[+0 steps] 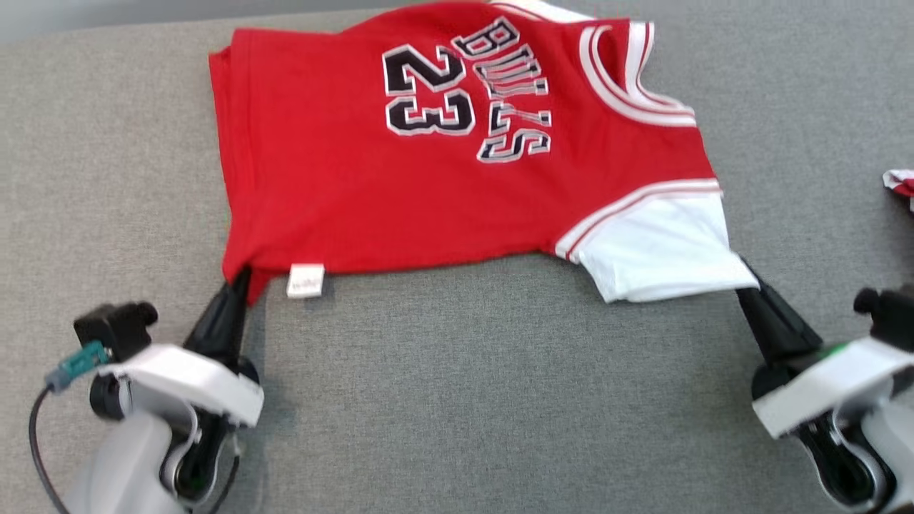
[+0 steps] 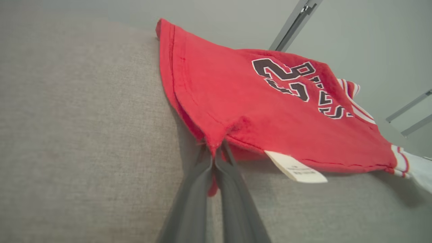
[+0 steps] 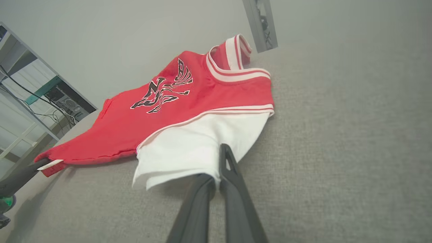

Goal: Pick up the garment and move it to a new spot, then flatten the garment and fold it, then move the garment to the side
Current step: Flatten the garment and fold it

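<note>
Across the far half of the grey woven surface lies the garment, its long axis running side to side in the head view. The striped collar points to the robot's right and the hem to its left. The black print faces up and is turned a quarter, so the tops of the letters face the collar end, with the number on the hem side of the word. A white sleeve sticks out at the near right, and a small white label hangs from the near hem.

The left gripper has its fingers pressed together on the near hem corner, red cloth pinched between them in the left wrist view. The right gripper is clamped the same way on the near corner of the white sleeve. Between the two grips the near edge looks raised a little, with shadow beneath it, while the far part rests on the surface.

At the right edge of the head view a small red and white scrap lies well apart from the garment. Behind the surface stands a plain pale grey wall with a metal post against it. Open shelving with cables shows at the left of the right wrist view.
</note>
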Robot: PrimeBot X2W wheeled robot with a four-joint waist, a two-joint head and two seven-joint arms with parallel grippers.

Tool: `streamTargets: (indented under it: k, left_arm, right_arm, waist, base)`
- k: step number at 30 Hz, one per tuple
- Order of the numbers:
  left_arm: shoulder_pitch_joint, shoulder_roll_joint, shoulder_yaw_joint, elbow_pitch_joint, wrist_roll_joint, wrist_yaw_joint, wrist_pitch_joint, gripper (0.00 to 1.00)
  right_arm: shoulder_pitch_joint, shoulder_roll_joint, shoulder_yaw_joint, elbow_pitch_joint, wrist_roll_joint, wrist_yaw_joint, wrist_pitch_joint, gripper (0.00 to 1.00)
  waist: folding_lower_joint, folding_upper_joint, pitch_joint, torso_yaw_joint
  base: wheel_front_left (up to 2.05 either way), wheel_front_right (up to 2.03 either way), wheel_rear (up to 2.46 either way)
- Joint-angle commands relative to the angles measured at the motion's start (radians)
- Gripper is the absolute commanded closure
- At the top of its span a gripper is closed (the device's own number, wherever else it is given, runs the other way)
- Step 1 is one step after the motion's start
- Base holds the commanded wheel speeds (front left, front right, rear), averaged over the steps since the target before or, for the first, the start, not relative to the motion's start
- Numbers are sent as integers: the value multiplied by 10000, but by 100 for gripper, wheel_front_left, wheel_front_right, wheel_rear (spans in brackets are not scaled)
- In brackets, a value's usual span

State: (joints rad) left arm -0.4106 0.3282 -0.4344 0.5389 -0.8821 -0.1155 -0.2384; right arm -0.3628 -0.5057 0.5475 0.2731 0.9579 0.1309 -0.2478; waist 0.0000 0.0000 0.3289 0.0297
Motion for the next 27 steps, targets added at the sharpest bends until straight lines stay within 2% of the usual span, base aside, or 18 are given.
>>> streamTargets:
  k: [1, 5, 12, 18, 23, 27]
  left_arm:
    - [152, 141, 28, -152, -60, 65, 22, 100]
    - [1524, 709, -111, -1716, -66, 675, 644, 100]
    - [3819, 1844, 46, -4904, -172, 2254, 1696, 100]
    - [5410, 2798, 272, -7208, -244, 3375, 2479, 100]
    - [6397, 3438, 468, -8481, -315, 4017, 2953, 100]
    - [6910, 3747, 570, -9105, -351, 4352, 3174, 100]
  right_arm:
    - [165, -93, -118, -100, -33, -3, 50, 100]
    - [1582, -295, -613, -960, -187, -3, 670, 100]
    - [4017, 155, -2105, -2659, -779, -3, 2246, 100]
    - [5987, 1177, -3593, -4511, -1478, -3, 4002, 100]
    - [7334, 2164, -4621, -5959, -2012, -3, 5563, 100]
    - [8034, 2845, -5201, -6870, -2373, -4, 6562, 100]
  waist:
    - [0, 0, -163, 19]
    - [0, 0, -543, 71]
    - [0, 0, -1116, 85]
    - [0, 0, -1489, 135]
    - [0, 0, -1663, 150]
    - [0, 0, -1722, 166]
  base:
    - [0, 0, 0]
    - [0, 0, 0]
    - [0, 0, 0]
    - [0, 0, 0]
    - [0, 0, 0]
    - [0, 0, 0]
